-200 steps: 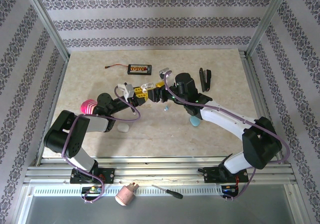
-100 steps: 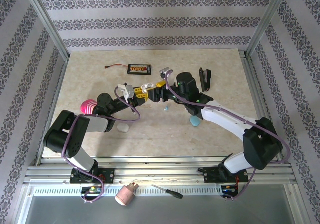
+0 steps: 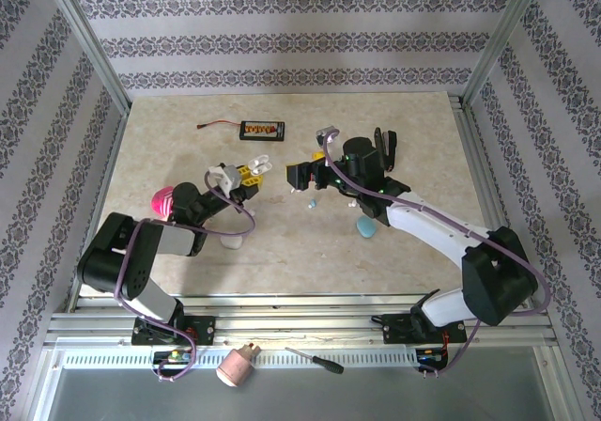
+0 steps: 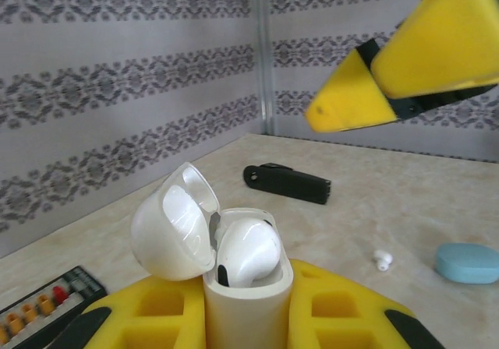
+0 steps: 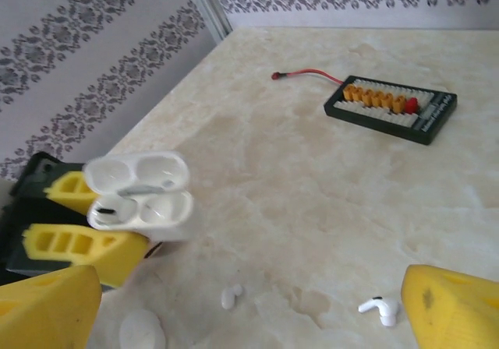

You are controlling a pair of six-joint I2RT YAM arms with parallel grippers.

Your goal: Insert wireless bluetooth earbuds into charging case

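Beyond charging case (image 4: 245, 306): 1 earbud (image 4: 381, 259), blue case (image 4: 466, 262)

no legible txt, no brand or nos. readable, label on black connector board (image 5: 392, 109) too blurred

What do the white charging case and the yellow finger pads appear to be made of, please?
White charging case: glossy hard plastic, judging by crisp highlights on its open lid. Yellow finger pads gripping it: matte, with moulded recesses; likely plastic or dense foam, hard to tell.
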